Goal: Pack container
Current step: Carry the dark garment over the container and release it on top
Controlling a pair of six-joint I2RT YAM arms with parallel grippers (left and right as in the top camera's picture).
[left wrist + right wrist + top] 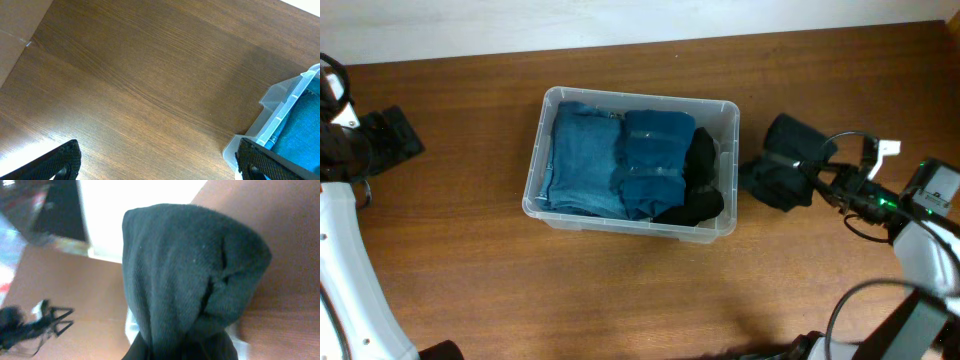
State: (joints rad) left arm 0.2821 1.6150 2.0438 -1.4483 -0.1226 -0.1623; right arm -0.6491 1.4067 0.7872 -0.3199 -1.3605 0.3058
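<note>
The clear plastic container (pixel 548 205) stands mid-table in the overhead view. It holds folded blue cloths (pixel 610 160) and a black cloth (pixel 698 180) at its right end. Its corner also shows in the left wrist view (pixel 272 117). My right gripper (pixel 812 172) is just right of the container, shut on a dark green-black cloth (pixel 782 160). That cloth fills the right wrist view (pixel 190 275) and hides the fingers. My left gripper (pixel 160 162) is open and empty over bare wood, left of the container.
The wooden table (pixel 620 290) spreads all round the container. A pale wall (pixel 620 20) runs along the far edge. The right arm's cables (pixel 860 215) loop near the right edge.
</note>
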